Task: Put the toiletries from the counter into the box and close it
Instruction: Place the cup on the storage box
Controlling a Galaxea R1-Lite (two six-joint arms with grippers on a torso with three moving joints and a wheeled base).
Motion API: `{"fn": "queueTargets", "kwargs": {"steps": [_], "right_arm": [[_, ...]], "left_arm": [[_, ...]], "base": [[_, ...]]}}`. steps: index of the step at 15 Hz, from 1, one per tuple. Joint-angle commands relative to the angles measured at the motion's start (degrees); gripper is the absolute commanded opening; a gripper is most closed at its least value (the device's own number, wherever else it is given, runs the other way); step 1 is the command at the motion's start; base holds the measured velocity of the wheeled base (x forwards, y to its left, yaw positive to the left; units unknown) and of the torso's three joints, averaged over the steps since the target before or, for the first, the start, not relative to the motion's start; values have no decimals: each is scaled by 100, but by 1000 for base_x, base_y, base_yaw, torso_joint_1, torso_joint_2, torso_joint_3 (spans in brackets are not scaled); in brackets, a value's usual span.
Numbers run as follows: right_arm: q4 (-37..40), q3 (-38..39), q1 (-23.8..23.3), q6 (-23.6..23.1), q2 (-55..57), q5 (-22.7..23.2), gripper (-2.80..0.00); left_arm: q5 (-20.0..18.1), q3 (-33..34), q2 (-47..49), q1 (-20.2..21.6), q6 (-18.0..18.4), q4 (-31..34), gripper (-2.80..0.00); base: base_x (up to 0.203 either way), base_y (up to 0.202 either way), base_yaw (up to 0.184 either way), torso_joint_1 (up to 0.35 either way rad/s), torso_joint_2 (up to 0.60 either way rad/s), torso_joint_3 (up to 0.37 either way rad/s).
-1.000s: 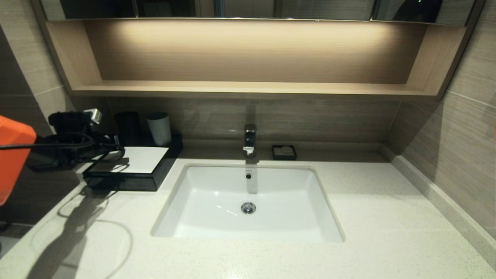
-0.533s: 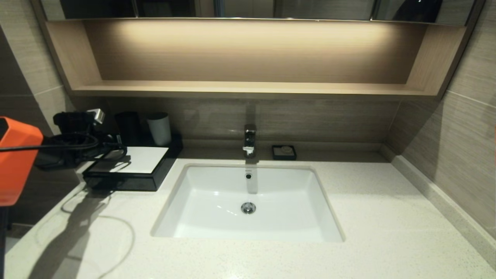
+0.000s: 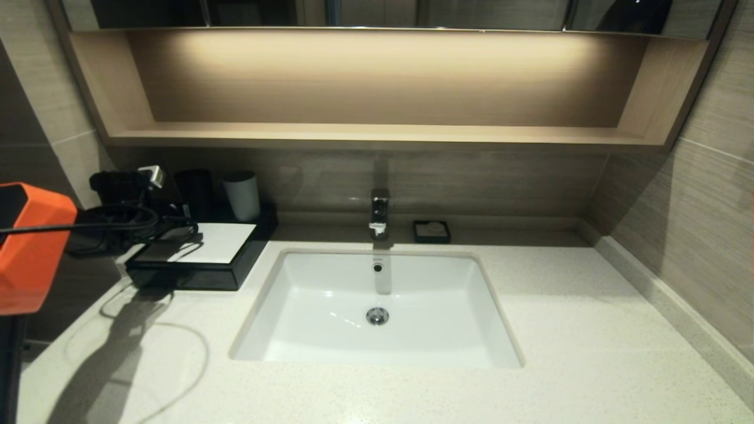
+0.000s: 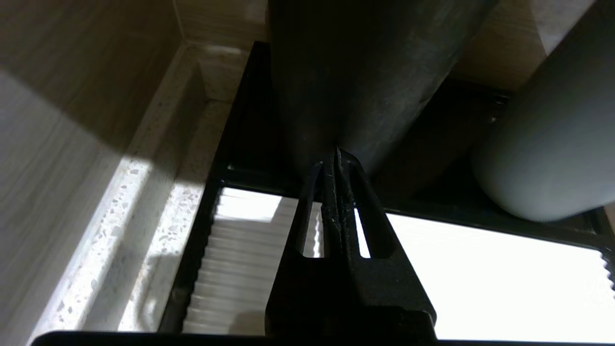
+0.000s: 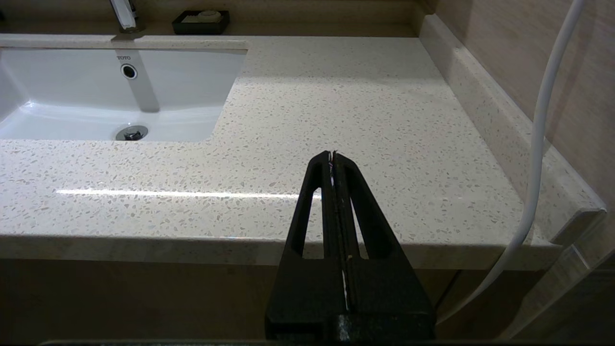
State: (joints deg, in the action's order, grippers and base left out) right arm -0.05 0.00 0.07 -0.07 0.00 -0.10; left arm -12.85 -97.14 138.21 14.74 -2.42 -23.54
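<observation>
Head view shows us the left pincer (image 3: pixel 177 227) held over the left rear part of the box (image 3: pixel 194 259), which stands on the worktop (image 3: pixel 589 330) at its far left, just beside the sunken basin (image 3: pixel 377 306). From this view we cannot tell how its fingers stand. In the left wrist view we see the left pincer (image 4: pixel 336 158) with both fingers pressed together, tip to tip, nothing between them. It hovers above the white top panel (image 4: pixel 480 269) of the box, and its tip points at the base of a dark cup (image 4: pixel 360 72) that stands right behind the panel. A pale grey cup (image 4: pixel 547 144) stands beside the dark one. On the head view both cups, dark (image 3: pixel 193 194) and pale (image 3: pixel 241 194), stand at the back of the box, against the wall. The box front looks flush, its tray pushed in. We see no packets lying on the worktop in any view.

In the right wrist view the right pincer (image 5: pixel 335 156) is also pressed together and holds nothing. It hangs in front of the worktop edge, off to the right of the basin, well apart from the box. A tap (image 3: pixel 380 215) rises behind the basin, and a small black dish (image 3: pixel 432 231) sits near it against the wall.
</observation>
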Motion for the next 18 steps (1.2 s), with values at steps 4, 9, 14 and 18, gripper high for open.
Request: {"fn": "queueTargets", "kwargs": {"steps": [4, 9, 14, 18], "right_arm": [[-4, 9, 1, -2, 0, 1, -280], [-4, 9, 1, -2, 0, 1, -280], [-4, 9, 1, -2, 0, 1, -280], [-4, 9, 1, -2, 0, 1, -280]], "left_arm": [[-16, -103, 171, -15, -4, -28, -280], [-11, -112, 210, -54, -4, -54, -280], [-16, -113, 87, -50, -13, -63, -280], [-16, 254, -241, -42, 3, -62, -280]], "base": [[0, 0, 0, 0, 0, 0], [0, 0, 0, 0, 0, 0], [0, 0, 0, 0, 0, 0], [0, 0, 0, 0, 0, 0]]}}
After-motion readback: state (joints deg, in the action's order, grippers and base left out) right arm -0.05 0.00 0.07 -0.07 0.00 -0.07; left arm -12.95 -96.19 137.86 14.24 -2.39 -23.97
